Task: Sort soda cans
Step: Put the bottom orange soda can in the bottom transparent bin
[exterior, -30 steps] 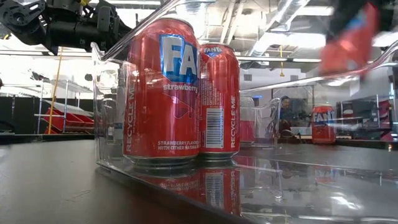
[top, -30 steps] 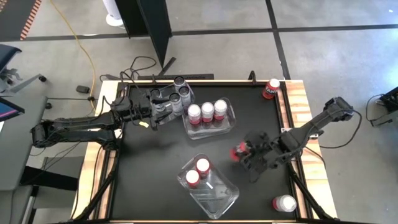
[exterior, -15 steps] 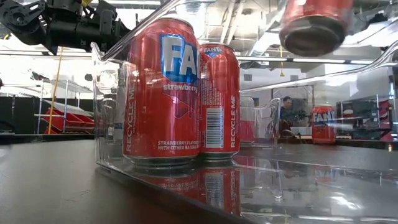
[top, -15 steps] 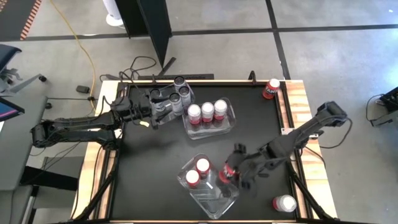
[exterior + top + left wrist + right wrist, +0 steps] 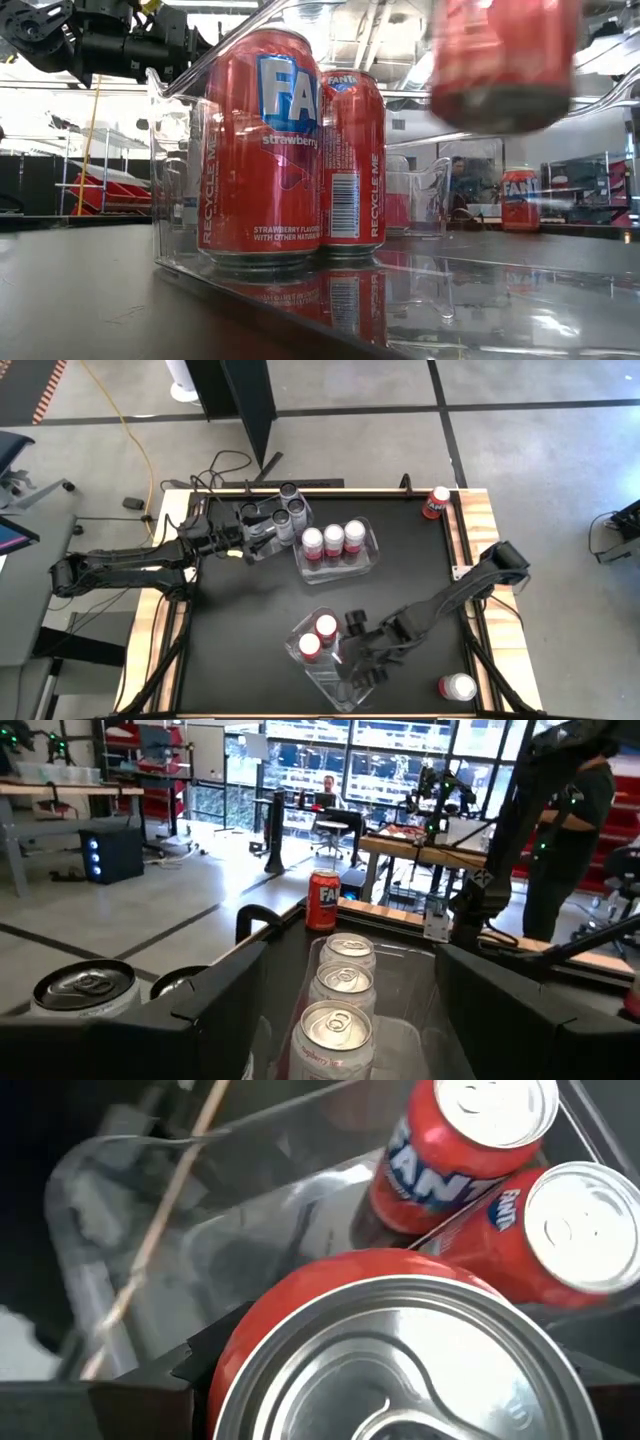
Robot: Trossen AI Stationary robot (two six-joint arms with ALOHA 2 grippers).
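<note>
The right gripper (image 5: 358,660) grips a red strawberry Fanta can (image 5: 400,1350) tight, up in the air over the clear bin (image 5: 362,682). Just beside it stand two more Fanta cans (image 5: 318,636) in that bin, nothing between. Only the low view shows the held can (image 5: 503,62) off the floor. The left gripper (image 5: 258,532) waits open by the grey cans (image 5: 288,503).

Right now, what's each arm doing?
Right gripper holds a red can over the near bin, above its floor. Left gripper waits by grey cans. Nothing blocking.
</note>
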